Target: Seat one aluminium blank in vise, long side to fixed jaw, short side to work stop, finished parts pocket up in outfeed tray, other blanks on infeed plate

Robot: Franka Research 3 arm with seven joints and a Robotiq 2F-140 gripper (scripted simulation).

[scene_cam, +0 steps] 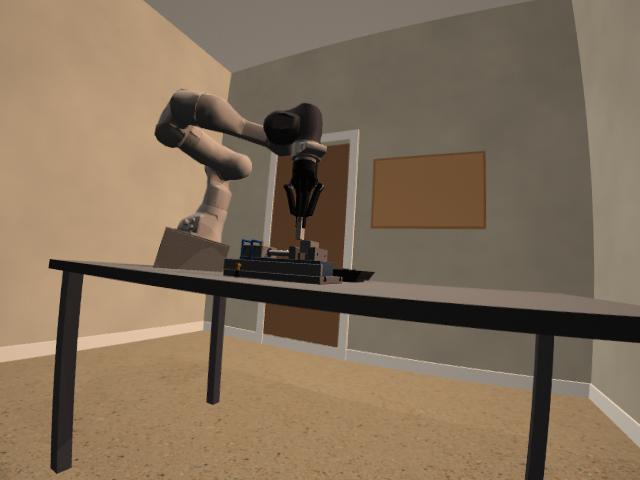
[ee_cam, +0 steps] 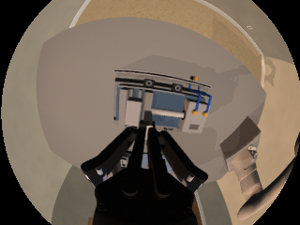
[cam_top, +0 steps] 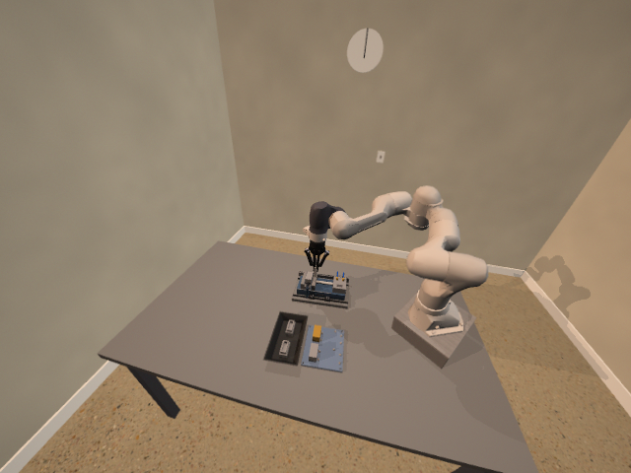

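Observation:
The vise [cam_top: 321, 288] stands at the table's middle, with its grey fixed jaw [cam_top: 307, 279] on the left and the hosed block [cam_top: 339, 281] on the right. My gripper [cam_top: 315, 267] is shut on an aluminium blank. It points straight down, just above the opening next to the fixed jaw [scene_cam: 299, 229]. In the wrist view the fingertips [ee_cam: 150, 127] hide the opening, so I cannot tell what lies in it. The infeed plate [cam_top: 324, 348] holds a brass blank [cam_top: 316, 332] and an aluminium blank [cam_top: 313, 351], both flat. The outfeed tray [cam_top: 285, 344] holds two finished parts [cam_top: 290, 326] [cam_top: 283, 347].
The robot base [cam_top: 433, 323] stands on a block at the table's right. The tray and plate lie side by side in front of the vise. Blue hoses [scene_cam: 250, 246] rise from the vise's far block.

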